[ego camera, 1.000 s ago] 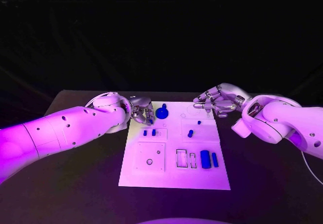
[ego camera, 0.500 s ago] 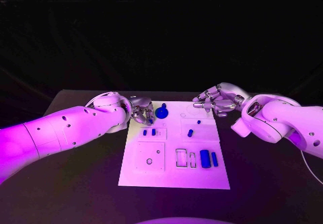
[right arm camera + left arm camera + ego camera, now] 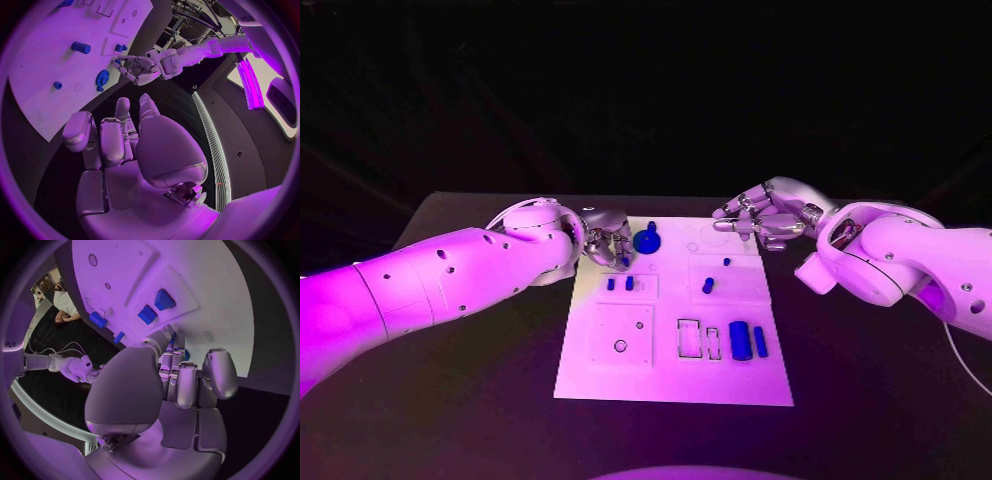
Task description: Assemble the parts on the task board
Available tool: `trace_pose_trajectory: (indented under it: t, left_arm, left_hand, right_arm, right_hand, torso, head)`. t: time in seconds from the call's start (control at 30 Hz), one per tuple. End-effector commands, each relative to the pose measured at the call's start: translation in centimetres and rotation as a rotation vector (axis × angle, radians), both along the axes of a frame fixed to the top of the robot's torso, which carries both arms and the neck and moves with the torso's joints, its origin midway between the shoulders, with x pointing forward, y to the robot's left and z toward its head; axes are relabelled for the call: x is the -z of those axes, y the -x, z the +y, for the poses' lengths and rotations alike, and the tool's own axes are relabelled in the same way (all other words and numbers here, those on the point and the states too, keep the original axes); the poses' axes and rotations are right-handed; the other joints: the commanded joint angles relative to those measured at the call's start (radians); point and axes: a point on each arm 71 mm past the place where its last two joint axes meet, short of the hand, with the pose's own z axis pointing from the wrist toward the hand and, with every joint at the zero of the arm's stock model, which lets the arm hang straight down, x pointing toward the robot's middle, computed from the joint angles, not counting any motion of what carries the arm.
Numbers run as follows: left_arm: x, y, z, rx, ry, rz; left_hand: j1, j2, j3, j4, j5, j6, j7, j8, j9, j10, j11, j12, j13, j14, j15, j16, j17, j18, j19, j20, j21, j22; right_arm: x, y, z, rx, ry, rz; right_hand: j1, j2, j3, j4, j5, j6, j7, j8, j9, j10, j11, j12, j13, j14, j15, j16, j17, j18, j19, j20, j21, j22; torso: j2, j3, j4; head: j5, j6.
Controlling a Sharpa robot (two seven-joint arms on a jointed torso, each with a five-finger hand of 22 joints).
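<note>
The white task board (image 3: pixel 661 375) lies in the middle of the black table. A round blue knob part (image 3: pixel 646 241) sits at its far left, also seen as the knob (image 3: pixel 102 79) from the right wrist. My left hand (image 3: pixel 603 241) hovers right beside it with its fingers (image 3: pixel 186 382) curled; a thin blue sliver (image 3: pixel 173 337) shows by the fingertips, and I cannot tell whether it is held. My right hand (image 3: pixel 763 221) hangs over the board's far right corner, fingers (image 3: pixel 112 140) curled in on nothing.
Small blue pieces (image 3: pixel 620 284) stand in the left middle of the board, another blue piece (image 3: pixel 708 286) right of them. Two longer blue blocks (image 3: pixel 747 341) lie at the near right beside empty slots (image 3: pixel 688 338). A small ring (image 3: pixel 620 346) marks the near left panel.
</note>
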Motion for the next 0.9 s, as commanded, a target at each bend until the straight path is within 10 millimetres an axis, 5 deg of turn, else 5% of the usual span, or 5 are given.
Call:
trace_pose_trajectory:
  t: [0.03,0.53,0.9]
  left_arm:
    - [0.10,0.14,-0.31,0.020,-0.015,0.010]
    - [0.27,-0.01,-0.09,0.003,-0.036,0.020]
    - [0.23,-0.04,0.00,-0.011,-0.038,0.015]
  left_hand:
    - [-0.002,-0.004,0.005,0.000,-0.006,0.006,0.001,-0.004,0.000,0.007,0.002,-0.003,0.001,0.028,-0.008,-0.004,-0.001,-0.008,0.001,0.001,-0.004,0.044]
    - [-0.016,-0.013,0.014,-0.003,-0.007,-0.002,0.004,-0.013,-0.002,0.000,0.006,-0.015,0.002,0.025,-0.005,-0.007,-0.008,-0.007,-0.003,0.002,-0.012,0.041]
    - [-0.060,-0.052,0.023,-0.004,-0.006,-0.082,0.041,-0.046,-0.023,-0.052,0.038,-0.058,-0.006,0.015,0.021,-0.020,-0.036,-0.002,-0.017,0.020,-0.048,0.025]
  right_arm:
    - [0.04,0.09,0.20,-0.022,0.001,-0.001]
    - [0.05,0.06,0.16,-0.020,0.000,-0.004]
    - [0.07,0.03,0.12,-0.015,-0.002,-0.005]
  right_hand:
    - [0.009,0.004,-0.001,-0.001,0.005,-0.006,-0.002,0.007,0.002,-0.009,-0.001,0.003,-0.001,0.016,0.003,-0.005,0.000,0.018,-0.004,0.001,-0.005,0.000]
    - [0.009,0.004,-0.001,-0.001,0.005,-0.005,-0.002,0.007,0.002,-0.009,-0.001,0.003,-0.001,0.016,0.003,-0.006,-0.001,0.018,-0.004,0.001,-0.005,-0.001]
    - [0.010,0.004,-0.002,-0.001,0.006,-0.006,-0.002,0.007,0.001,-0.009,-0.001,0.003,-0.002,0.015,0.003,-0.010,-0.006,0.020,-0.009,0.001,-0.010,-0.009]
  torso:
    - [0.000,-0.0002,-0.0004]
    - [0.000,-0.0002,-0.0004]
    - [0.000,-0.0004,-0.0003]
  head:
    - [0.001,-0.001]
    - [0.001,-0.001]
    - [0.002,-0.001]
